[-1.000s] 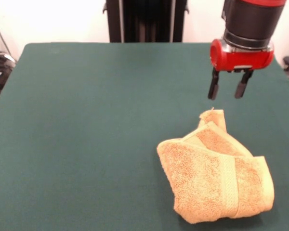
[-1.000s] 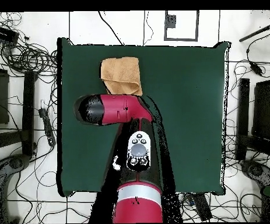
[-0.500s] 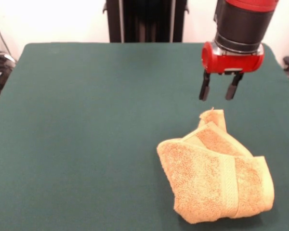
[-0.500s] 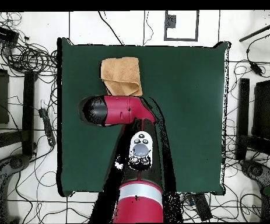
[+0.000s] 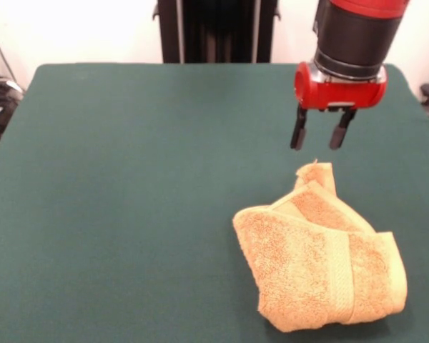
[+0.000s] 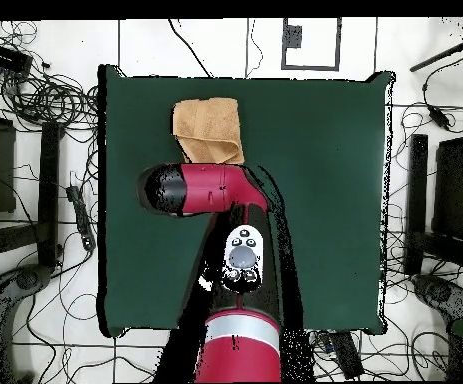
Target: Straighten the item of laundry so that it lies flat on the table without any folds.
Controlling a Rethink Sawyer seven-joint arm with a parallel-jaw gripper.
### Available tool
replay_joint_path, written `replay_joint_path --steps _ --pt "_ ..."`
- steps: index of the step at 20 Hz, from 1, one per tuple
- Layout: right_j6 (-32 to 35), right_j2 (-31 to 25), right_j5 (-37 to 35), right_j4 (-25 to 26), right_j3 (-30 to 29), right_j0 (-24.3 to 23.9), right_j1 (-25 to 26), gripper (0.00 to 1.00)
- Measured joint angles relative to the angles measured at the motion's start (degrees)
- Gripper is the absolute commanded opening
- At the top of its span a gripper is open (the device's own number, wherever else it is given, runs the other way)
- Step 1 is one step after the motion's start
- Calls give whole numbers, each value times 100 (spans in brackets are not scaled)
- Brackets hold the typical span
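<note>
Gripper (image 5: pixel 318 136) parted, empty, above golden towel (image 5: pixel 322 254), folded over itself, seemingly doubled, on green table (image 5: pixel 129 179)

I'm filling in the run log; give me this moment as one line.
gripper: open, above table, empty | towel: folded, bunched, untouched | task: not done

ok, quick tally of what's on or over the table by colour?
Golden-orange: 1, the folded towel
Dark green: 1, the table
Red and black: 1, the gripper, open above the towel's far corner
Total: 3
</note>
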State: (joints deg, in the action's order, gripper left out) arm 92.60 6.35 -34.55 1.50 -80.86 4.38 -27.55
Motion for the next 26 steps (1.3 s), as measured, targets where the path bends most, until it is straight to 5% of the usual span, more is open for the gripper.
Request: replay_joint_path --steps 26 --pt "0 52 521 32 422 -12 1007 100"
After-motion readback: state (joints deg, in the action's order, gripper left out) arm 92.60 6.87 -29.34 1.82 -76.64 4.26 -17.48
